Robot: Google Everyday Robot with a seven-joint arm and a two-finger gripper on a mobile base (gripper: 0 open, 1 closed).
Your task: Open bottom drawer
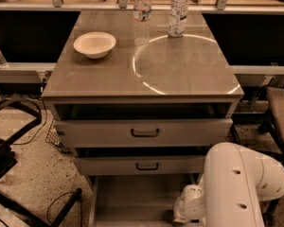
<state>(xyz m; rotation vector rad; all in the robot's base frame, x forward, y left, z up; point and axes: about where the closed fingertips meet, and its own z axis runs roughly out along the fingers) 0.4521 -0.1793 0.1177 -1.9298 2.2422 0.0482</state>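
The bottom drawer (132,197) is pulled far out of the grey-taupe cabinet, so its plain grey inside shows. Its front and handle lie below the frame's lower edge. The middle drawer (109,165) and the top drawer (94,132) above it each stand slightly out, with dark bar handles. My white arm (241,188) fills the lower right. My gripper (185,210) is low at the arm's end, over the front right part of the bottom drawer, mostly hidden by the arm and the frame edge.
On the cabinet top (180,74) stand a white bowl (94,44) and two plastic water bottles (142,13) (178,11). A black frame with cables (14,141) is on the floor to the left. A chair (280,110) is to the right.
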